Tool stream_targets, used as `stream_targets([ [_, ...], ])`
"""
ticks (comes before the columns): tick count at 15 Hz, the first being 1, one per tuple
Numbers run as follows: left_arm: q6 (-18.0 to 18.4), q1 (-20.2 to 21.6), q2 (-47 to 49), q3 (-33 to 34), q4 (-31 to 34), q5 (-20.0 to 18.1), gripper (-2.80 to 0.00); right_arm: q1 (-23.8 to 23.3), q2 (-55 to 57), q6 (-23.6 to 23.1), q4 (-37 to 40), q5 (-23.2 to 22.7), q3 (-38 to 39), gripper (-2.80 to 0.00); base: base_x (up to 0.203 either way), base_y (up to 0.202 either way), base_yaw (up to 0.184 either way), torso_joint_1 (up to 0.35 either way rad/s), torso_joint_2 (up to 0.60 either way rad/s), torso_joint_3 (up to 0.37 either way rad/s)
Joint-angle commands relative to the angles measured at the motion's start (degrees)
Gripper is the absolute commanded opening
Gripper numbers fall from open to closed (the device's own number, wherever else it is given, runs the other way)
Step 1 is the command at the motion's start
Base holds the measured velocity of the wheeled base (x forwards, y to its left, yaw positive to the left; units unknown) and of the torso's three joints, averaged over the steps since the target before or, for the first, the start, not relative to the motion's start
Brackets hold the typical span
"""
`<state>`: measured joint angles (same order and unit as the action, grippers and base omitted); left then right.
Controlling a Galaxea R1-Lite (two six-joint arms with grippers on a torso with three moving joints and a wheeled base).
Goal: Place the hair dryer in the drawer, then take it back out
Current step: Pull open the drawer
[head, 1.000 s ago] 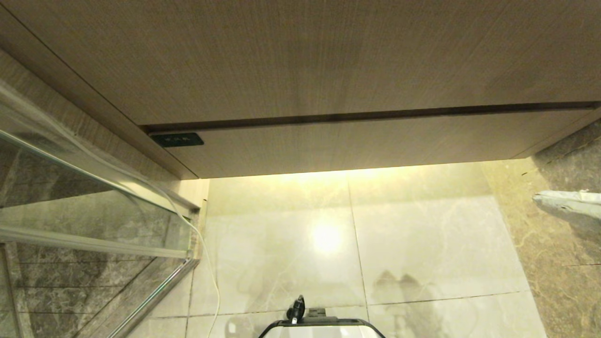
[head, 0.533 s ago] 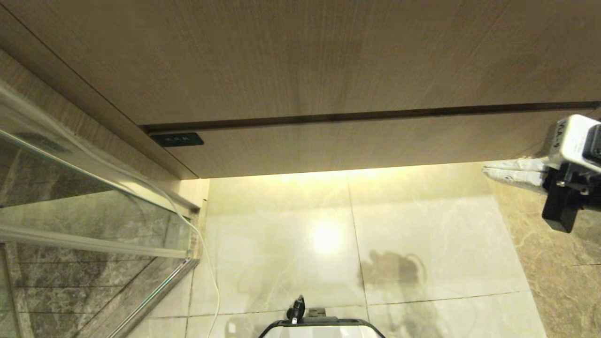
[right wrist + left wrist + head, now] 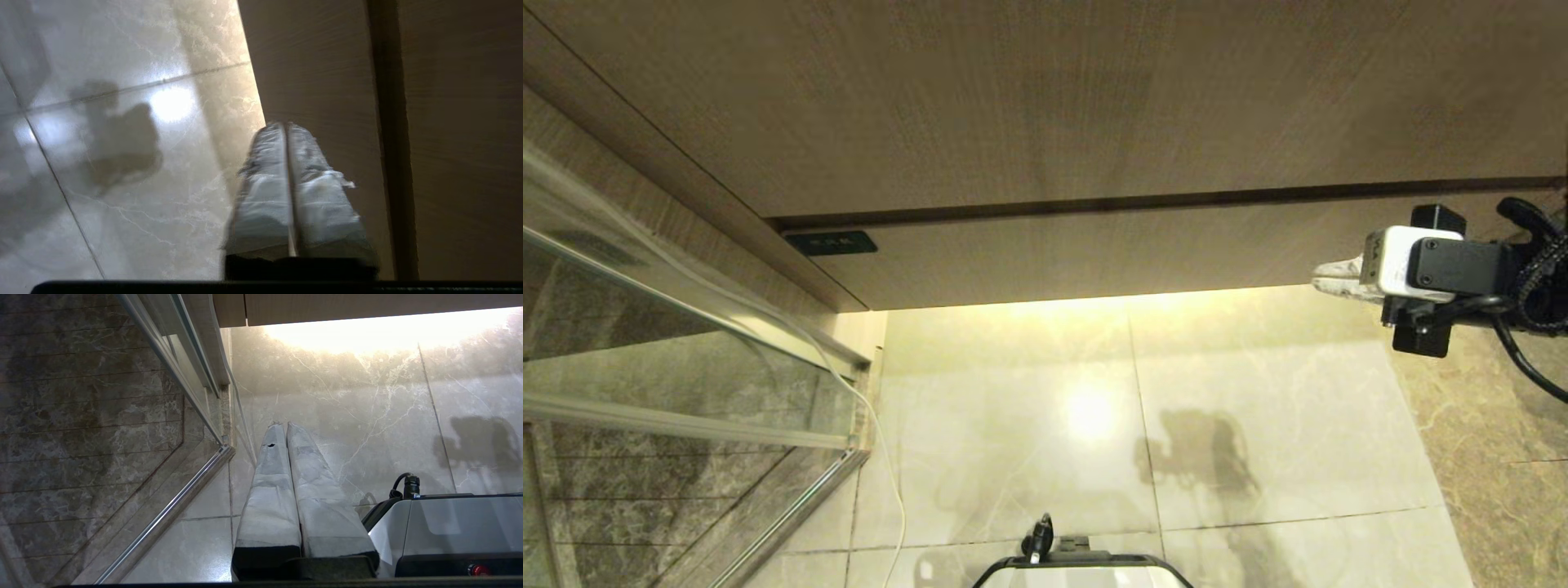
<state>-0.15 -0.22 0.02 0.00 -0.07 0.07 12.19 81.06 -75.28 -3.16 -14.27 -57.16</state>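
At the drawer (image 3: 1143, 249) front's right end, the right end effector (image 3: 1327, 276) hovers, fingers together, pointing along the closed drawer's length; no hair dryer shows.

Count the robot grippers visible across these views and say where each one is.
2. The right gripper, grey-wrapped fingers together, reaches in from the right at the light-brown wood-grain drawer front. The left gripper hangs over the pale marble floor.
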Motion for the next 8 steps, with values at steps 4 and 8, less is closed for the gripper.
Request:
stream_targets([
  [4,0.0,0.0,0.0,0.1,0.0,0.0,-2.8,-0.9,7.6,-6.1,0.1,-2.9,-5.0,0.0,0.0,0.0,0.0,0.0,0.0,0.0],
  [8,0.1,0.0,0.0,0.0,0.0,0.0,-2.8,-0.9,12.1,-6.6,-0.5,-2.6,-9.7,0.0,0.0,0.0,0.0,0.0,0.0,0.0],
])
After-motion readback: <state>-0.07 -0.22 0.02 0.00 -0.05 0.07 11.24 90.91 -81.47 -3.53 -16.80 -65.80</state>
